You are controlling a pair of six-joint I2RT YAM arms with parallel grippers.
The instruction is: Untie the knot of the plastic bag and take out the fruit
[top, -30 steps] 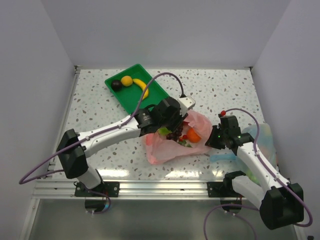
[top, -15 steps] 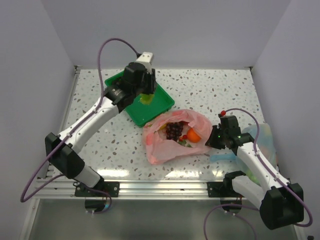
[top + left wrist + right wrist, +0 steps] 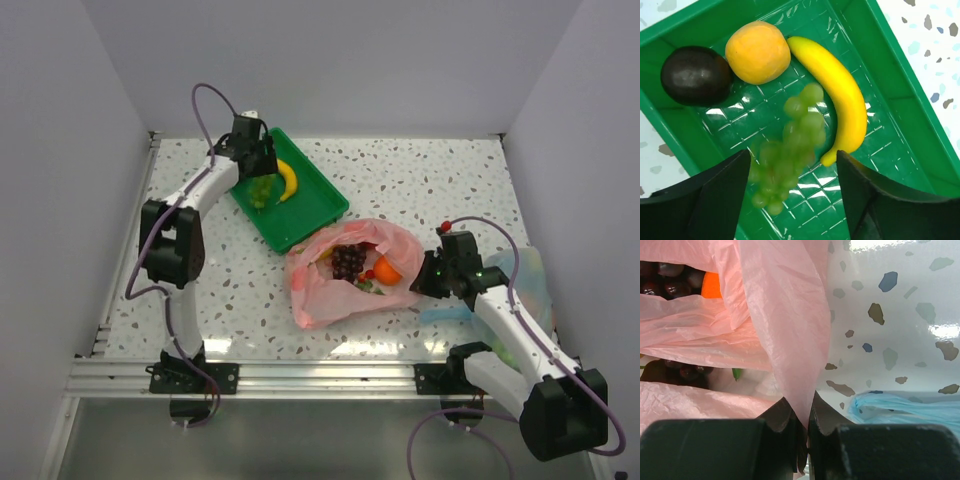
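The pink plastic bag [image 3: 345, 285] lies open at mid-table; no knot shows. Inside it are dark purple grapes [image 3: 347, 261] and an orange [image 3: 387, 270]. My right gripper [image 3: 424, 281] is shut on a fold of the pink bag's right edge [image 3: 790, 340]; the orange [image 3: 712, 285] and a green piece [image 3: 737, 373] show in that view. My left gripper [image 3: 257, 162] is open over the green tray [image 3: 312, 207]. A blurred bunch of green grapes [image 3: 790, 150] sits loose between its fingers [image 3: 715, 200], above the tray floor.
The tray [image 3: 880, 65] also holds a banana [image 3: 835, 85], a yellow-orange oval fruit [image 3: 757, 52] and a near-black round fruit [image 3: 696, 75]. A pale blue bag [image 3: 530, 278] lies at the right edge, beside my right arm.
My left arm swung from the pink bag to the tray at the back left, carrying the green grapes, and has opened over it. The right gripper has not moved.
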